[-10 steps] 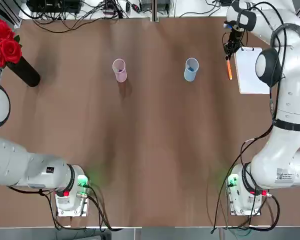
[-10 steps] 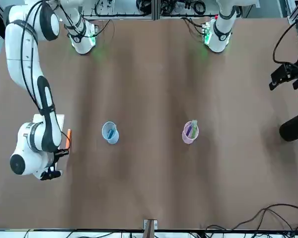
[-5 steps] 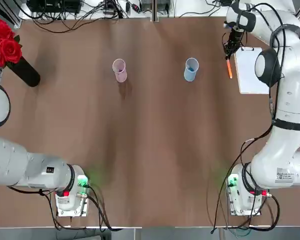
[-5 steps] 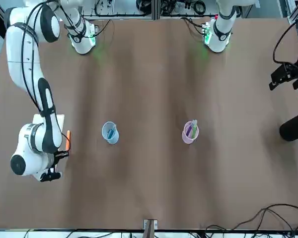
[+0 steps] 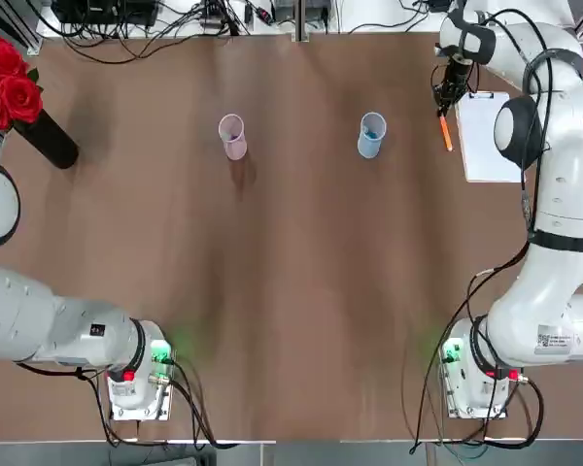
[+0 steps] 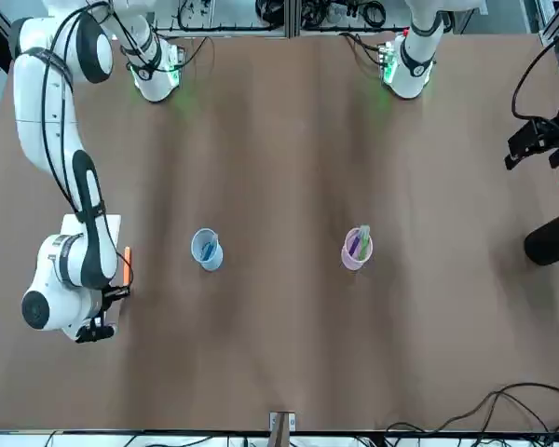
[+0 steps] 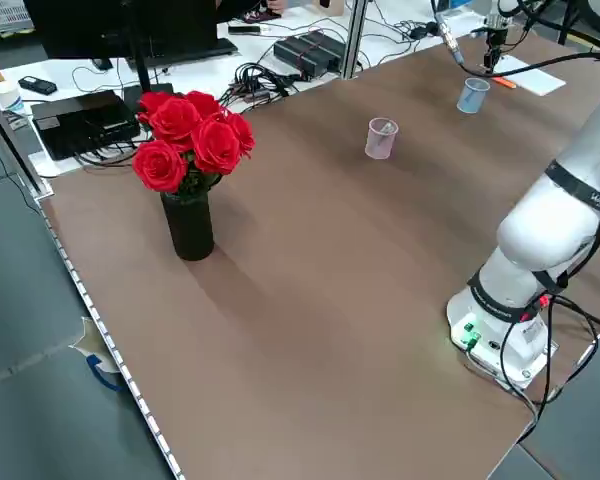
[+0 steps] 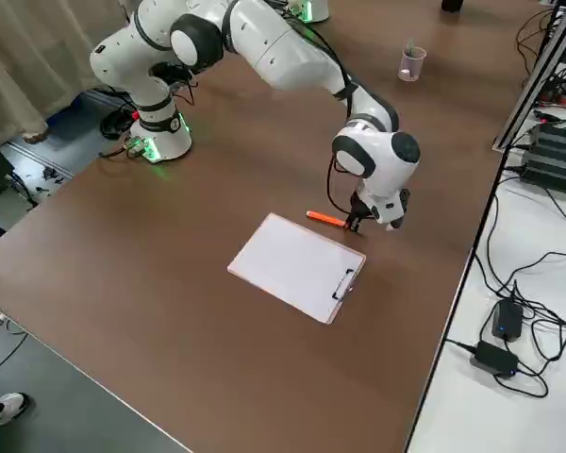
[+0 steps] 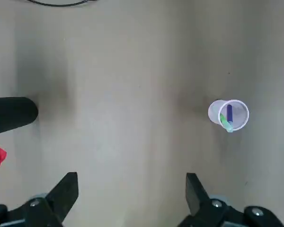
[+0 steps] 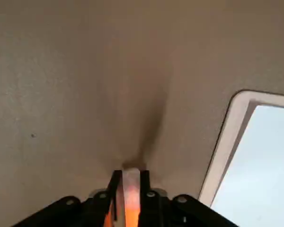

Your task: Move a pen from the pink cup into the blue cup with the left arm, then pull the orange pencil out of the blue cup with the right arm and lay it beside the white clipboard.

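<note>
We observe the right claw [image 10: 131,175] opening around the orange pencil [image 8: 326,218], near the white clipboard [image 8: 297,267], and the left claw [image 9: 132,184] open and unloaded, near the black cylindrical vase [image 5: 47,139] of red roses [image 5: 19,97]. In the front view we see the purple pen [image 6: 355,244] and green pen [image 6: 363,247] in the pink cup [image 6: 357,248], and blue contents in the blue cup [image 6: 207,249]; the top view hides the pink cup's pens. We note tapered cups, a smooth brown surface [image 5: 272,291] and the clipboard's rounded corners.
</note>
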Robot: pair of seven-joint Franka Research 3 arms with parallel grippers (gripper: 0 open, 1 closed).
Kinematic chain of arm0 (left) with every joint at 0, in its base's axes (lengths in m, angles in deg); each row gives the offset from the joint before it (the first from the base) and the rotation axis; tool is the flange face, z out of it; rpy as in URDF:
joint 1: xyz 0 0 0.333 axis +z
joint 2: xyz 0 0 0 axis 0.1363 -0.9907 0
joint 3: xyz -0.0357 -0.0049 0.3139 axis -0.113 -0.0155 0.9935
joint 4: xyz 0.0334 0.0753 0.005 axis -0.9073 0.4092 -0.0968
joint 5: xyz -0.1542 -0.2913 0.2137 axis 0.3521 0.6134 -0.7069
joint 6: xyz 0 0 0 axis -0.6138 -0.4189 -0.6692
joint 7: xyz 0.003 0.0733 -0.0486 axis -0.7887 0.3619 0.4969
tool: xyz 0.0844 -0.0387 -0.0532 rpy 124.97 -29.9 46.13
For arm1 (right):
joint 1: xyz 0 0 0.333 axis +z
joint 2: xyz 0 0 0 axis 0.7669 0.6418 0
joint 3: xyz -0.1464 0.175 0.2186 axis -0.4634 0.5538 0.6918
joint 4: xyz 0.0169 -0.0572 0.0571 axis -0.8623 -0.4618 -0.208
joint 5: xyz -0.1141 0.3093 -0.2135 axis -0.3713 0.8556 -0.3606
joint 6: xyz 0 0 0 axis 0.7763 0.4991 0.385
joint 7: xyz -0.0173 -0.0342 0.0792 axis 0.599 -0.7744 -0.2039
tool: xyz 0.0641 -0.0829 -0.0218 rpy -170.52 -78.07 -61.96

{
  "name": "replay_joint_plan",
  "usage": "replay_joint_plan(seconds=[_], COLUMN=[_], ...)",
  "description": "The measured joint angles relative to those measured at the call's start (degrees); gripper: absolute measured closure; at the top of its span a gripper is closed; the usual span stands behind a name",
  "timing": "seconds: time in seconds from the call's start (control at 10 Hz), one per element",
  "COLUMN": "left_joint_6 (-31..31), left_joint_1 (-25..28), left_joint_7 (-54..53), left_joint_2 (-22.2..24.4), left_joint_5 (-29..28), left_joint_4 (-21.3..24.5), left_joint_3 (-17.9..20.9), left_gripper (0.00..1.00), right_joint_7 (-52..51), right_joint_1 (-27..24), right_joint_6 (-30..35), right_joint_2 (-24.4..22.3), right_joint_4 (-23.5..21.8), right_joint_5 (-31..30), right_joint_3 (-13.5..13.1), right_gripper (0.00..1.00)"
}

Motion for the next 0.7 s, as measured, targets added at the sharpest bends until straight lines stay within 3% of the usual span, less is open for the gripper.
replay_joint_plan(seconds=[0.5,0.7], left_joint_6=[0.00,0.00], left_joint_1=[0.00,0.00], left_joint_7=[0.00,0.00], left_joint_2=[-0.01,-0.03], left_joint_5=[0.00,0.00], left_joint_4=[0.00,-0.02], left_joint_3=[-0.01,-0.01], left_gripper=[0.00,0.00], right_joint_7=[-1.96,-5.55], right_joint_1=[-0.16,-0.27], right_joint_6=[2.32,3.28], right_joint_2=[-0.88,-4.52], right_joint_4=[2.64,3.77], right_joint_5=[0.00,0.00], right_joint_3=[-1.35,-3.02], right_gripper=[0.00,0.00])
